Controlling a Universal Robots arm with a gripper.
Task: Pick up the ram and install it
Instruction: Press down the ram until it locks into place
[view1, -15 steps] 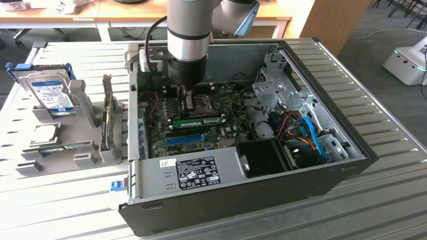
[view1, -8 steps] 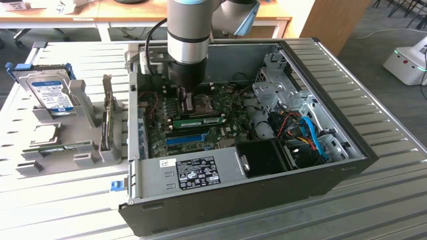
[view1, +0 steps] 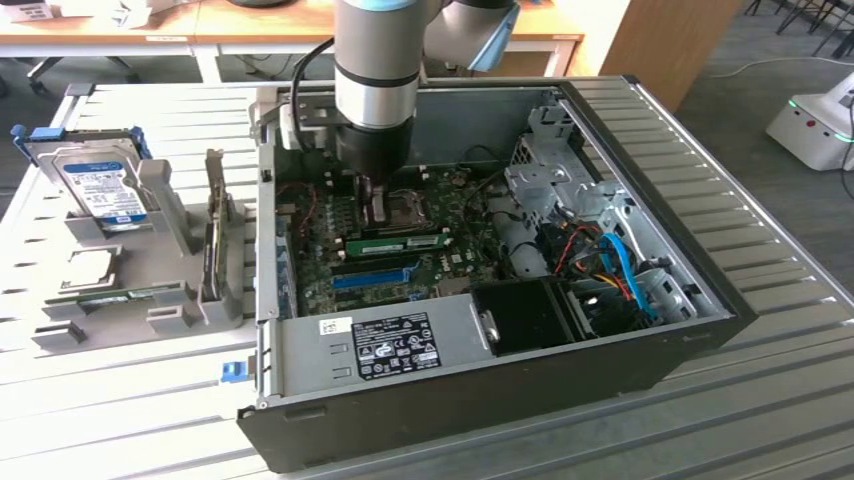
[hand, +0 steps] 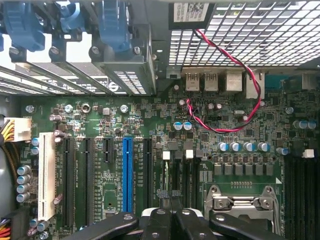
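My gripper (hand: 170, 200): fingers pinched together, down inside the open computer case (view1: 694, 330), tips over the motherboard (hand: 150, 125) beside the processor socket (hand: 240, 205). I cannot tell whether they hold anything.
Ram (view1: 398, 243): green stick seated on the motherboard, just beside my gripper.
Hard drive (view1: 100, 185): upright in the grey rack (view1: 167, 310) by the table's (view1: 107, 420) edge.

A ribbed grey worktop (view1: 120, 400) fills the frame. On it sit an open computer case (view1: 601, 370) at centre-right and a grey parts rack (view1: 167, 310) at left.
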